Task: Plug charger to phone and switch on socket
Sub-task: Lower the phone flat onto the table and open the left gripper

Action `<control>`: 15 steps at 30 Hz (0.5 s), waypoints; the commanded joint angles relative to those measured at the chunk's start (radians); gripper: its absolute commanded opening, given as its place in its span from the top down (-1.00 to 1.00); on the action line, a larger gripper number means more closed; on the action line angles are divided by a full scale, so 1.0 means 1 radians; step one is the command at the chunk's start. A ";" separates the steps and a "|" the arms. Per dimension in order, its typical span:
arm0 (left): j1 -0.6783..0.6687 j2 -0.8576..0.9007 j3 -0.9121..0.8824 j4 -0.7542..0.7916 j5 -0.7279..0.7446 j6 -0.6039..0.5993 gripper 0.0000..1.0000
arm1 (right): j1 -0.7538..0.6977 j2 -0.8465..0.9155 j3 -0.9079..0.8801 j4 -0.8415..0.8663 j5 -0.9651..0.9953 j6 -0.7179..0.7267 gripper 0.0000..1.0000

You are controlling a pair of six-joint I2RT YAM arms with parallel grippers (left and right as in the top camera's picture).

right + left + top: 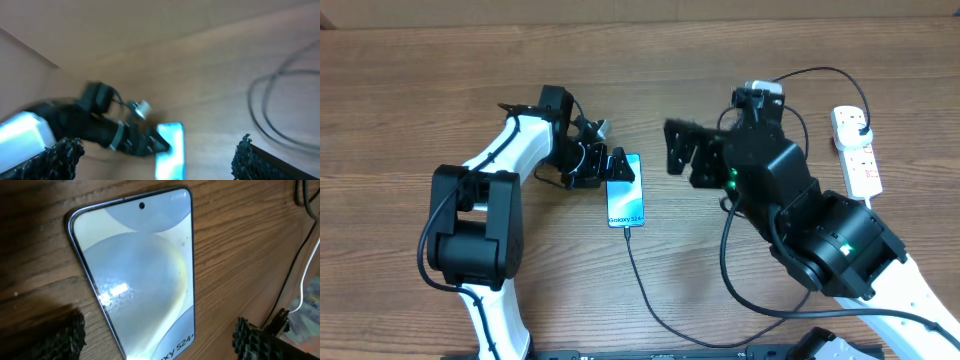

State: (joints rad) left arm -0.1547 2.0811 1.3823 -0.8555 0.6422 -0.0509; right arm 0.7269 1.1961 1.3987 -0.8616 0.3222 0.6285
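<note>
Left gripper (159, 342) jaws spread wide; phone (137, 275) is framed between them, unclamped, likely braced for plugging. Right gripper (157, 161) jaws open, empty, phone ahead. Charger (626, 233) tip is seen at phone's end. Socket (857, 150) is left well apart.

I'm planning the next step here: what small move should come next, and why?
Probably swing the right hand toward the socket to press its switch. The charger already seems to meet the phone at its lower end, a black plug sits in the socket, and the right hand is open and empty.
</note>
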 commanded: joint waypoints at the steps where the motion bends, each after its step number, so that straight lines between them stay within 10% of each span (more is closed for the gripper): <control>1: 0.010 0.093 -0.059 -0.015 -0.273 -0.017 -1.00 | -0.006 -0.073 0.015 -0.064 0.026 0.027 -1.00; 5: 0.011 0.092 -0.052 -0.009 -0.314 -0.017 -1.00 | -0.031 -0.156 0.015 -0.204 0.116 0.027 -1.00; 15: 0.010 -0.116 0.064 -0.218 -0.413 -0.036 -1.00 | -0.111 -0.232 0.016 -0.371 0.207 0.135 -0.16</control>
State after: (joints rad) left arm -0.1543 2.0678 1.4353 -1.0626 0.3588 -0.0616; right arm 0.6643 0.9787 1.4006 -1.2316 0.4797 0.7322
